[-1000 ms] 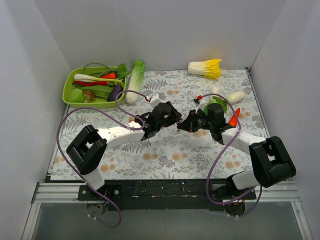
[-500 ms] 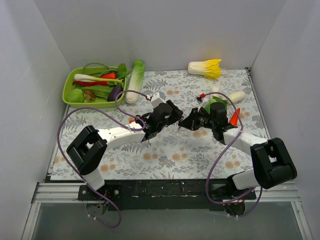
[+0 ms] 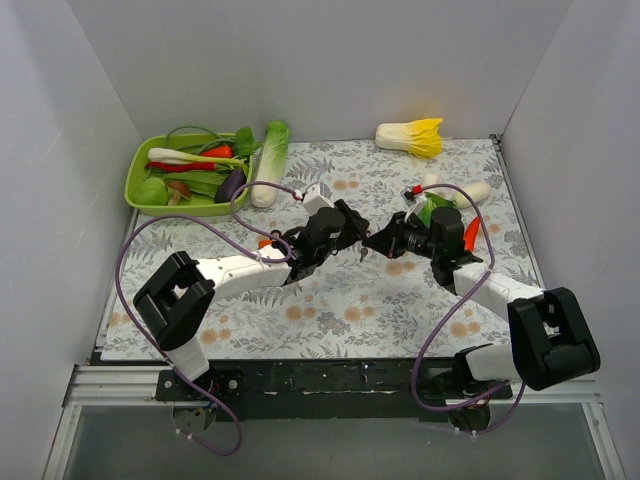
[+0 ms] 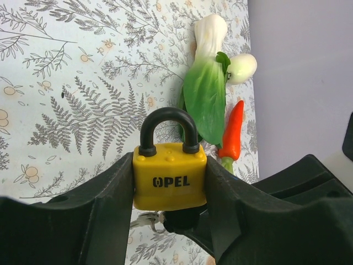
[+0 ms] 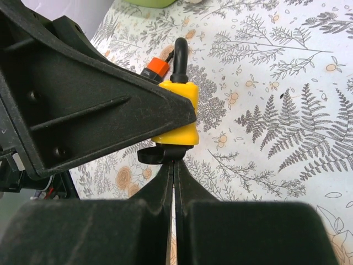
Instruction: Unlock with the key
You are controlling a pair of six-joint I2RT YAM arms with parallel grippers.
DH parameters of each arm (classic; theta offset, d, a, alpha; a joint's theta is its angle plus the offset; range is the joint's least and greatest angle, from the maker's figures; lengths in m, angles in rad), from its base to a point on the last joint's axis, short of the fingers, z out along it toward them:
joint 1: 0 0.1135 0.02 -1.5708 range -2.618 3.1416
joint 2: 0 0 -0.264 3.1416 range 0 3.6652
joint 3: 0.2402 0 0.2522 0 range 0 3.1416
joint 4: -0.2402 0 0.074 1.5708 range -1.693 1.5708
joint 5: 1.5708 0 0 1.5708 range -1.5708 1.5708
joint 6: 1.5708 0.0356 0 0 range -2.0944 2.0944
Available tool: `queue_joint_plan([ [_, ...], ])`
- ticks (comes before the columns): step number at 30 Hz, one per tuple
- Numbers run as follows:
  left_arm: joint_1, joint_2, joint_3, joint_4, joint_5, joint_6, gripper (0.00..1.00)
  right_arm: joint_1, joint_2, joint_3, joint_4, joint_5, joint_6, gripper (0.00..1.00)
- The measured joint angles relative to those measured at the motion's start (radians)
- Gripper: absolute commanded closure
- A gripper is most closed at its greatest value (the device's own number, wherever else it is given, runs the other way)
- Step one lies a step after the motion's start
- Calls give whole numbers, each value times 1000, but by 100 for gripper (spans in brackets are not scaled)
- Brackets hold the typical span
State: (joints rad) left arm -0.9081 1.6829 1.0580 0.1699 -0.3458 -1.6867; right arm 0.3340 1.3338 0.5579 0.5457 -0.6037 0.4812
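My right claw (image 5: 174, 165), pinched flat on one black key (image 5: 160, 155) beneath one yellow padlock (image 4: 169, 175), has swung its wrist slightly rightward; probably the key is turning. My left claw (image 4: 168, 182) clamps the padlock above mid-table, shackle closed. Beyond lie one bok choy (image 4: 205, 94) and one red chilli (image 4: 233, 130)

left tool (image 4: 168, 185) clamped half-wide; right tool (image 5: 174, 165) pinched tight, tips nearly meeting.
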Motion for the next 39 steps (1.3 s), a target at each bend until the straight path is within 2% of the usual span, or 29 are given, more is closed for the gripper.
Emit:
queue_joint_plan([
  [8, -1, -3, -1, 17, -5, -16, 100, -8, -18, -26, 59, 10, 15, 99],
  [23, -1, -4, -43, 48, 14, -189, 100, -15, -2, -142, 300, 31, 67, 99],
  [39, 17, -1, -51, 82, 25, -268, 100, -10, 50, -149, 422, 54, 65, 99],
])
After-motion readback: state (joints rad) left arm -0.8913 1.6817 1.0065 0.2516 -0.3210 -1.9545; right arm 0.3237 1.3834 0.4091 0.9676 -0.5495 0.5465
